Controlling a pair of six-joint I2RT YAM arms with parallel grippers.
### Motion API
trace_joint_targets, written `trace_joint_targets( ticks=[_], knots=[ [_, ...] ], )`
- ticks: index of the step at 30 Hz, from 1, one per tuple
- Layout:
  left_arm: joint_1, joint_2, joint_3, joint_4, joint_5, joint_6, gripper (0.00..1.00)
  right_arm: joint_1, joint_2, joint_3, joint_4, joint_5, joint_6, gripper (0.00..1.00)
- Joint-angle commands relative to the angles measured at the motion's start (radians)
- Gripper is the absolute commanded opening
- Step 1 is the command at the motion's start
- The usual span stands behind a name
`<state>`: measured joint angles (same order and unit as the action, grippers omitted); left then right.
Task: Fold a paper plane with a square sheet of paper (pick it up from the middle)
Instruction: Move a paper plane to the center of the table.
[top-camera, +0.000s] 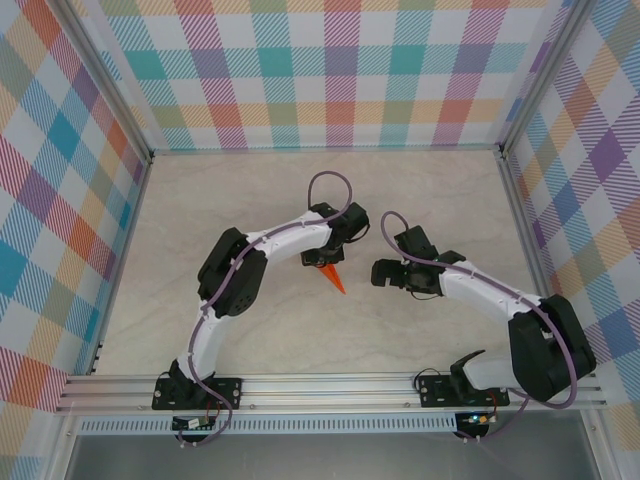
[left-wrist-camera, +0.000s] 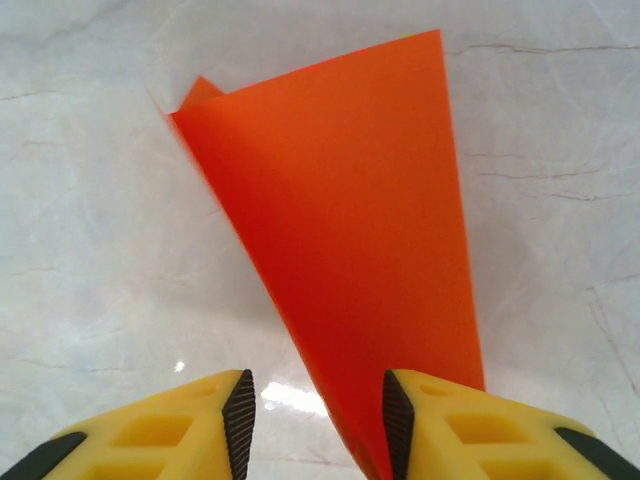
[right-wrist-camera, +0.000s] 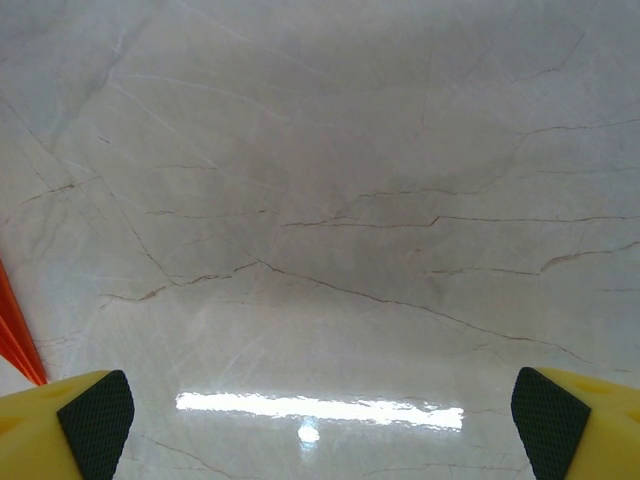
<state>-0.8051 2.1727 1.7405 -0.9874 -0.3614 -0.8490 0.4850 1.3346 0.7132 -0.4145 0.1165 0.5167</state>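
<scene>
A narrow, pointed piece of bright orange paper (top-camera: 334, 279) is seen at the left gripper (top-camera: 323, 257). The right gripper (top-camera: 378, 272) is positioned nearby, apart from it.

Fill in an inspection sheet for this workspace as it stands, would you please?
Surface: pale marbled table, glossy and veined.
Job's things: orange paper, folded to a narrow taper, at the left end effector.
Clutter: nothing seen.
End effectors: left end effector partly open, with the paper against one pad and a gap to the other; right end effector wide open over the table.
Cables: purple cables run along both arms, looping at the wrists.
Surroundings: plaid walls; metal rail at the near edge.
</scene>
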Motion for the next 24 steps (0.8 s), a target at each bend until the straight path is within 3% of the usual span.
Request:
trace_joint_targets(
  ticks=[1,5,12,19,24],
  knots=[
    [-0.015,-0.066,-0.032,0.018,-0.022,-0.021,0.33,-0.004,0.011,0.025,-0.022,0.012,0.017,1.00],
    [-0.014,-0.073,-0.058,0.039,-0.020,-0.028,0.19,-0.004,0.018,0.029,-0.026,0.015,0.019,1.00],
    [-0.014,-0.126,-0.092,0.067,-0.036,-0.023,0.02,-0.004,0.014,0.028,-0.030,0.031,0.020,1.00],
    [-0.013,-0.314,-0.175,0.164,-0.021,0.067,0.00,-0.006,-0.026,0.020,-0.025,0.047,0.034,1.00],
    [0.010,-0.437,-0.280,0.334,0.094,0.204,0.00,-0.008,-0.108,0.018,-0.002,-0.030,0.029,1.00]
  ],
)
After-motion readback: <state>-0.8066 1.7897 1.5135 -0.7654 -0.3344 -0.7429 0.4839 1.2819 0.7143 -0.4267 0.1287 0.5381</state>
